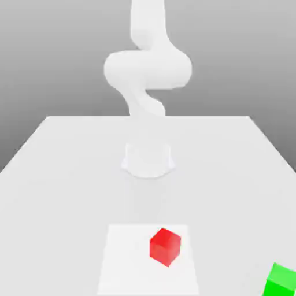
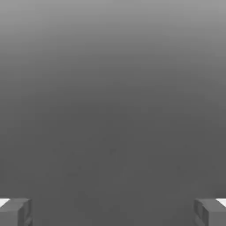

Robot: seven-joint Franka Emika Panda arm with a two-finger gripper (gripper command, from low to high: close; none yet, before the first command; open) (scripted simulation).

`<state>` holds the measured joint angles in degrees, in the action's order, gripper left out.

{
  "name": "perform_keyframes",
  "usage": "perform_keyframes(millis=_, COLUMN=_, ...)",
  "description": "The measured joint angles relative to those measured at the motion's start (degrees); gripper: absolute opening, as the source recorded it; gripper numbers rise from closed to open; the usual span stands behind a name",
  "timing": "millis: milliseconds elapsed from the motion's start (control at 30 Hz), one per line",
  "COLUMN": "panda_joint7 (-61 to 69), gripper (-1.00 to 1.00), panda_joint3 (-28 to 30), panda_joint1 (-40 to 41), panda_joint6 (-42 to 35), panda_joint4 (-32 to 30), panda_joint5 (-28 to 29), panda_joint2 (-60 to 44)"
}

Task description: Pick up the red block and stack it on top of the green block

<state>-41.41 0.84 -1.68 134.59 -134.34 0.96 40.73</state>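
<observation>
The gripper point(image 2: 113, 212) is standing wide open in the hand view, its two fingertips point(image 2: 15, 212) far apart and gripping nothing. The red block point(image 1: 165, 246) is sitting on a paler patch of the table point(image 1: 58, 173); the green block point(image 1: 281, 281), seemingly partly cropped, is lying well apart toward the exterior view's right.

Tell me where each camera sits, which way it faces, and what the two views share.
Exterior view: off the arm, across the table from the arm's base, looking down at the red block and green block; the arm shows.
Hand view: on the hand, looking past its fingertips at plain grey; they stand wide apart, nothing between them.
Shared: no object appears in both.
</observation>
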Motion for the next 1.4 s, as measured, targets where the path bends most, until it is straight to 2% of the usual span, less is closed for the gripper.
perform_keyframes(millis=333, panda_joint7=19.85, gripper=0.00, panda_joint3=4.03, panda_joint1=-6.18, panda_joint6=11.76, panda_joint4=-10.57, panda_joint5=1.86, panda_joint2=-21.20)
perform_keyframes(millis=667, panda_joint7=42.55, gripper=0.00, panda_joint3=5.07, panda_joint1=-9.84, panda_joint6=23.42, panda_joint4=-20.72, panda_joint5=-1.36, panda_joint2=-42.04)
perform_keyframes(millis=867, panda_joint7=46.92, gripper=0.00, panda_joint3=2.68, panda_joint1=-8.25, panda_joint6=33.49, panda_joint4=-19.98, panda_joint5=-5.00, panda_joint2=-54.52)
perform_keyframes(millis=900, panda_joint7=47.36, gripper=-1.00, panda_joint3=2.40, panda_joint1=-8.10, panda_joint6=34.70, panda_joint4=-19.78, panda_joint5=-5.55, panda_joint2=-55.95)
perform_keyframes(millis=1133, panda_joint7=47.26, gripper=-1.00, panda_joint3=2.34, panda_joint1=-8.01, panda_joint6=34.62, panda_joint4=-19.78, panda_joint5=-5.43, panda_joint2=-55.97)
perform_keyframes(millis=1333, panda_joint7=44.76, gripper=-1.00, panda_joint3=3.79, panda_joint1=-8.88, panda_joint6=25.30, panda_joint4=-21.18, panda_joint5=-2.01, panda_joint2=-45.21)
perform_keyframes(millis=1400, panda_joint7=44.22, gripper=-1.00, panda_joint3=2.78, panda_joint1=-10.59, panda_joint6=22.69, panda_joint4=-18.45, panda_joint5=-1.17, panda_joint2=-45.46)
